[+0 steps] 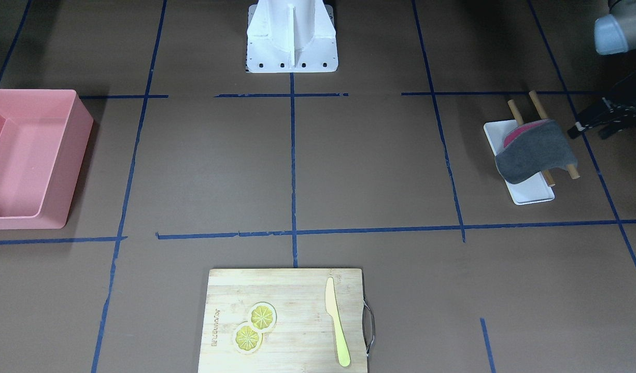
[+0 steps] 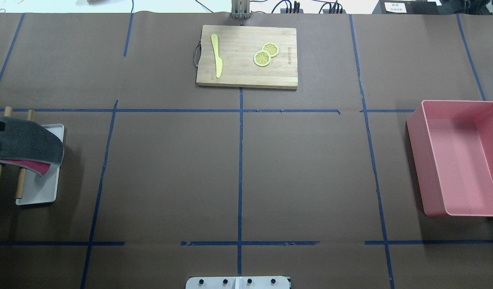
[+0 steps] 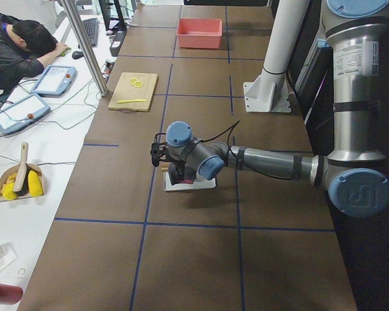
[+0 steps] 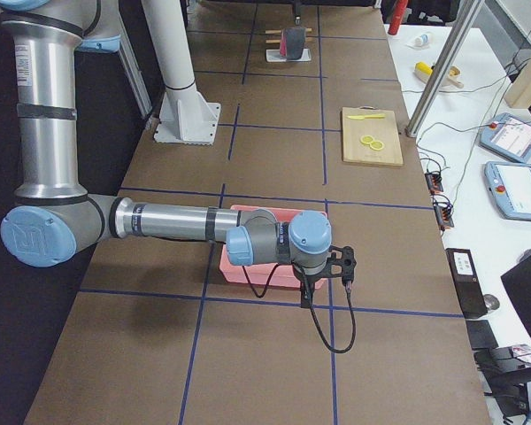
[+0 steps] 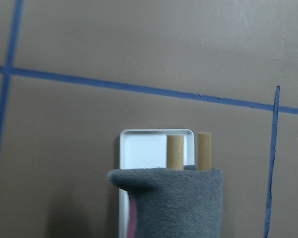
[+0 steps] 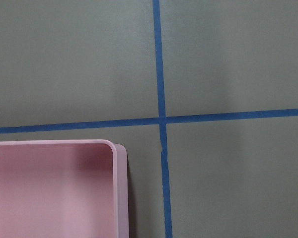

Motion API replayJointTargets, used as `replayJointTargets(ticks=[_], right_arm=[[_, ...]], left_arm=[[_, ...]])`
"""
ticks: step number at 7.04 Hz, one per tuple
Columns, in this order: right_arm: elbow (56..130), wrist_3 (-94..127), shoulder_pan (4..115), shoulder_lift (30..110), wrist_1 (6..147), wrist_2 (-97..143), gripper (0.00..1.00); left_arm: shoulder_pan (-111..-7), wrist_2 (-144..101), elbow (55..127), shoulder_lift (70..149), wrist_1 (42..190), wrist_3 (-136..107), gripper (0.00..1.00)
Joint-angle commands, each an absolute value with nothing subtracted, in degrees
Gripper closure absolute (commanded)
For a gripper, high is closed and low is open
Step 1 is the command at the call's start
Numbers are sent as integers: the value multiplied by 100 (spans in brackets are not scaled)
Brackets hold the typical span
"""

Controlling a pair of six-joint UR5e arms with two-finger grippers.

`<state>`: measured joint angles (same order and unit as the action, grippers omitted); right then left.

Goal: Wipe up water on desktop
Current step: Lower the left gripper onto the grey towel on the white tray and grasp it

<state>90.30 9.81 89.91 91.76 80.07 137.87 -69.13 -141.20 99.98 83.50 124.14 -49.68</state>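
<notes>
The brown desktop (image 2: 170,172) with its blue tape grid shows no water patch that I can make out. A grey cloth (image 1: 535,153) with a pink underside hangs over two wooden rods (image 1: 538,106) above a small white tray (image 1: 530,194). It also shows in the overhead view (image 2: 27,142) and the left wrist view (image 5: 174,203). My left gripper (image 1: 588,133) hovers just beside the cloth at the table's end; its fingers look spread and empty. My right gripper (image 4: 347,266) hangs beside the pink bin, open and empty.
A pink bin (image 2: 427,172) stands at the right end of the desktop. A bamboo cutting board (image 2: 238,68) with a yellow knife (image 2: 217,54) and two lemon slices (image 2: 265,54) lies at the far edge. The white robot base (image 1: 292,36) stands at the near edge.
</notes>
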Motion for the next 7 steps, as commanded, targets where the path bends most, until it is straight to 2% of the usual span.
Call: replayJointTargets(ticks=[1,4,7], right_arm=[[9026,993,8991,9176,8007,13790,0],[9018,1002,8991,9176,8007,13790,0],[9009,1002,8991,9176,8007,13790,0]], left_arm=[[-6715,-14115,9940,8262,12656,-5256,10],[-6715,-14115,9923,8218,12656,-5256,40],[-6724,-14115,9923,8183,12647,-5273,66]])
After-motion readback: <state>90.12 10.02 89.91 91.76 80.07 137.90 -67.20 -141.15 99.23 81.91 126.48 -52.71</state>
